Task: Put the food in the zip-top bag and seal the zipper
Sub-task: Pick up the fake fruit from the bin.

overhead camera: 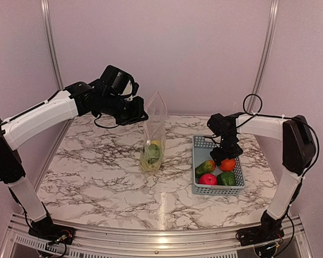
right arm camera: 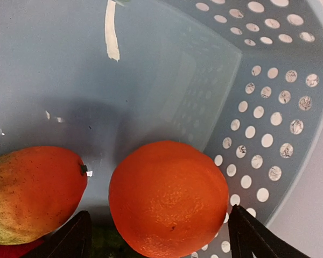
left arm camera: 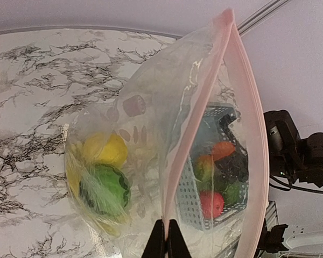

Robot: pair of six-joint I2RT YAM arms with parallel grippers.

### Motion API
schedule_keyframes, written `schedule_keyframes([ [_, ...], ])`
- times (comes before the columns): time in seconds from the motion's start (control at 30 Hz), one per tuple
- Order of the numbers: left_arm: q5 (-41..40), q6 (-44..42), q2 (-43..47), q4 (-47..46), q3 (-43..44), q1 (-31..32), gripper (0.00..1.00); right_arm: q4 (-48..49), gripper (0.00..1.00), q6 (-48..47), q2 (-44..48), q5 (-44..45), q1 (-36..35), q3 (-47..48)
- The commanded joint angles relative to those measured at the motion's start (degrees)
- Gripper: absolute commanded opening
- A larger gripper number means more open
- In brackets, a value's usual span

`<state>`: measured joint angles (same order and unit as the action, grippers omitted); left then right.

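Your left gripper (left arm camera: 166, 243) is pressed together on the edge of the bag (overhead camera: 155, 126), down by the pink zipper (left arm camera: 246, 102). It holds the bag up tall over the table (overhead camera: 97, 177). The mouth gapes a little between the two pink strips. A yellow pepper (left arm camera: 105, 149) and a green pepper (left arm camera: 103, 191) sit at the bottom of the bag. Hold that pinch tight and do not let the arm sag, or the mouth may flop shut.

To the right is the basket (overhead camera: 202, 142). Your right gripper (right arm camera: 161, 239) hangs inside it with its fingers spread wide, one on each side of the orange (right arm camera: 169, 196). I think picking up the orange is the step now.

The mango (right arm camera: 32, 191) lies just beside the orange, close to one finger (right arm camera: 70, 242). Slide that finger into the gap so it does not grab the mango too. Go down until the fingers sit at the fattest part of the orange. It is round and smooth, so a pinch near the top may make it pop out. Squeeze slowly. Then lift straight up past the basket wall before you move over to the bag. The apple (overhead camera: 207, 179) can wait.
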<state>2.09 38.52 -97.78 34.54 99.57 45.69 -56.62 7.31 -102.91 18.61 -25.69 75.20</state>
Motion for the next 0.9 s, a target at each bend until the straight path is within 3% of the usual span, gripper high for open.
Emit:
schedule_keyframes([
  [0.0, 0.37, -0.59, 0.77, 0.01, 0.54, -0.58, 0.0, 1.5, 0.85, -0.19, -1.93, 0.79, 0.65, 1.71],
  [0.37, 0.69, -0.64, 0.9, 0.0, 0.49, -0.79, 0.0, 2.63, 0.84, -0.02, -4.04, -0.11, 0.65, 0.8],
  [0.87, 0.77, -0.69, 0.91, 0.0, 0.36, -0.83, 0.0, -0.9, 0.7, 0.99, -0.59, -1.26, 0.69, 6.58],
])
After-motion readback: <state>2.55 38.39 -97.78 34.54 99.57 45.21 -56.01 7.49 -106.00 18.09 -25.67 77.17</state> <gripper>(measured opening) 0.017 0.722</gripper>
